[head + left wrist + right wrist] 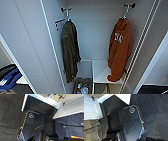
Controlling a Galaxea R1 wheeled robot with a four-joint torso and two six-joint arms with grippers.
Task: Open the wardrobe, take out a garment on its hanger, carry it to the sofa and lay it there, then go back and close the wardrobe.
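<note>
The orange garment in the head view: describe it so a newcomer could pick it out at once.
Inside the open white wardrobe, two garments hang from hooks. The garment is the right-hand one, its hem resting on a white shelf. It is bright orange with a white chest mark, unlike the dark olive jacket on the left.

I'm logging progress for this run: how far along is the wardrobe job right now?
Done: the wardrobe stands open, its inside showing. In hand: nothing yet; the orange garment hangs on its hanger at the right, beside a dark olive jacket. Left: taking it out, laying it on the sofa, closing the wardrobe.
</note>
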